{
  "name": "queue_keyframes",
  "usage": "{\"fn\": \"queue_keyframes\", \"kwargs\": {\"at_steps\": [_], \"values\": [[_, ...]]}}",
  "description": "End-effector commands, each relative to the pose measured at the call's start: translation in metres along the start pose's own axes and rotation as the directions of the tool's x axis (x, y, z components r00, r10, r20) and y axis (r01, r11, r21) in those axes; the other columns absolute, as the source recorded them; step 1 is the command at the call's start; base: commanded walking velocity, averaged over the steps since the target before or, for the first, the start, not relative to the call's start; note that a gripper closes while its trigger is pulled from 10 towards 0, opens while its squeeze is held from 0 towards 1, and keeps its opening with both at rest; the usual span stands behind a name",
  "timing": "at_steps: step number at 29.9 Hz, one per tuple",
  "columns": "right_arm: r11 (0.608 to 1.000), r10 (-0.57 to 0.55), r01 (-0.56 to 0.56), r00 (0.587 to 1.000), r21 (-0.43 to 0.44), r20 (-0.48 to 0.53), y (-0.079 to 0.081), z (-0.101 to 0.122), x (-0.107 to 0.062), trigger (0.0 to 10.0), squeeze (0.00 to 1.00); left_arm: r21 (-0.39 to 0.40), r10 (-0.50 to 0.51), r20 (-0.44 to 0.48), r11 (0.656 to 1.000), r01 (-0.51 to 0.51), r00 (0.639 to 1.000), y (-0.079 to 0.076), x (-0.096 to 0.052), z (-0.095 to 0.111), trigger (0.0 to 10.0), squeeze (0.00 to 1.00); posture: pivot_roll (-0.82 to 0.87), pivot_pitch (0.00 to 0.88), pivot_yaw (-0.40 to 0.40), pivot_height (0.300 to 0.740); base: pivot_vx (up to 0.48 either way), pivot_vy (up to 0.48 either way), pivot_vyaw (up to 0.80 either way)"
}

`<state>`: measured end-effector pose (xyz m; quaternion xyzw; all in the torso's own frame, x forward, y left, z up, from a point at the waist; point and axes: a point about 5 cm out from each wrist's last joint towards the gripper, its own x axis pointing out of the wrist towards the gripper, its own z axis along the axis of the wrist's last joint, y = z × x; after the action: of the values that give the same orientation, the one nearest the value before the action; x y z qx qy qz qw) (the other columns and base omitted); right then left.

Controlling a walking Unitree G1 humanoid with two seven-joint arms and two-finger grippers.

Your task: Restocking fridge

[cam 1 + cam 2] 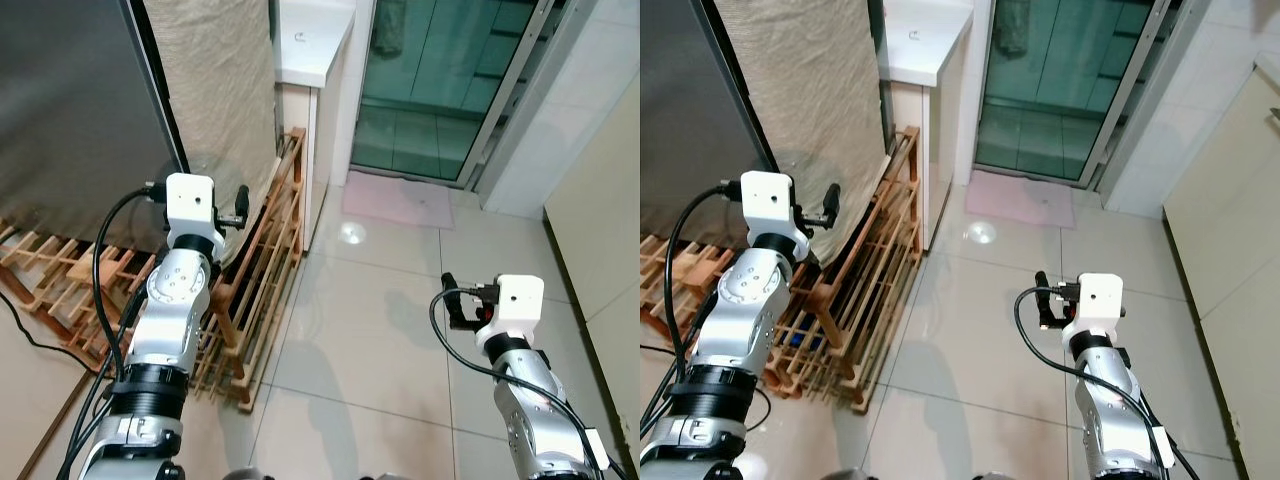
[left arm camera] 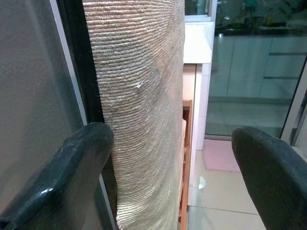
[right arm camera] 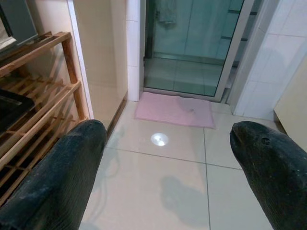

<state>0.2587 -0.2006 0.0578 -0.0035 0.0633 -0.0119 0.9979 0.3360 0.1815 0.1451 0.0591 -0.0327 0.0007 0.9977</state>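
Observation:
A tall dark grey panel [image 1: 70, 110] with a black edge stands at the far left; I cannot tell whether it is the fridge. A beige woven cloth [image 1: 215, 90] hangs right beside it. My left gripper [image 1: 240, 207] is raised in front of that cloth, open and empty; its black fingers [image 2: 86, 158] frame the cloth [image 2: 144, 105] in the left wrist view. Over the tiled floor at the lower right, my right gripper [image 1: 451, 300] is open and holds nothing, its fingers [image 3: 62, 177] spread wide above the tiles.
Wooden slatted racks [image 1: 260, 290] lean low against the cloth and wall on the left. A white counter [image 1: 312, 45] stands behind them. Ahead is a glass sliding door [image 1: 430, 90] with a pink mat [image 1: 398, 200] before it. A pale cabinet front bounds the right.

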Motion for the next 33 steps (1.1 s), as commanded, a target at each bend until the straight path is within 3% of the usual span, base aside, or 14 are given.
{"fn": "queue_keyframes", "kwargs": {"at_steps": [1, 13, 15, 18, 28, 33], "values": [[1.000, -0.015, 0.015, 1.000, -0.012, 0.010, -0.005, 0.001, -0.001, 10.0, 0.00, 0.003, 0.046, 0.014, 0.999, -0.046, 0.999, 0.010, 0.002, 0.004, 10.0, 0.00, 0.02, 0.000, -0.031, 0.740, 0.000, 0.000, 0.00], [1.000, -0.010, 0.010, 1.000, -0.018, 0.008, -0.006, 0.001, 0.000, 10.0, 0.00, -0.035, 0.090, -0.003, 0.995, -0.090, 0.996, 0.016, 0.003, 0.002, 10.0, 0.00, 0.02, 0.000, -0.037, 0.740, 0.000, 0.000, 0.00], [1.000, -0.010, 0.010, 1.000, -0.017, 0.006, -0.006, 0.001, -0.001, 10.0, 0.00, -0.134, 0.129, -0.059, 0.982, -0.136, 0.990, 0.021, 0.003, -0.003, 10.0, 0.00, 0.02, 0.000, -0.036, 0.740, 0.000, 0.000, 0.00], [1.000, -0.010, 0.011, 1.000, -0.016, 0.004, -0.006, 0.000, -0.001, 10.0, 0.00, -0.191, 0.149, -0.100, 0.967, -0.166, 0.984, 0.025, 0.003, -0.008, 10.0, 0.00, 0.02, 0.000, -0.037, 0.740, 0.000, 0.000, 0.00], [1.000, -0.010, 0.010, 1.000, -0.018, 0.002, -0.006, 0.000, -0.002, 10.0, 0.00, -0.116, 0.087, -0.044, 0.989, -0.092, 0.995, 0.010, 0.001, -0.002, 10.0, 0.00, 0.02, 0.000, -0.038, 0.740, 0.000, 0.000, 0.00], [1.000, -0.013, 0.012, 1.000, -0.020, -0.004, -0.007, -0.003, -0.004, 10.0, 0.00, -0.034, 0.125, -0.033, 0.991, -0.126, 0.992, 0.019, -0.005, -0.004, 10.0, 0.00, 0.02, 0.000, -0.037, 0.740, 0.000, 0.000, 0.00]]}}
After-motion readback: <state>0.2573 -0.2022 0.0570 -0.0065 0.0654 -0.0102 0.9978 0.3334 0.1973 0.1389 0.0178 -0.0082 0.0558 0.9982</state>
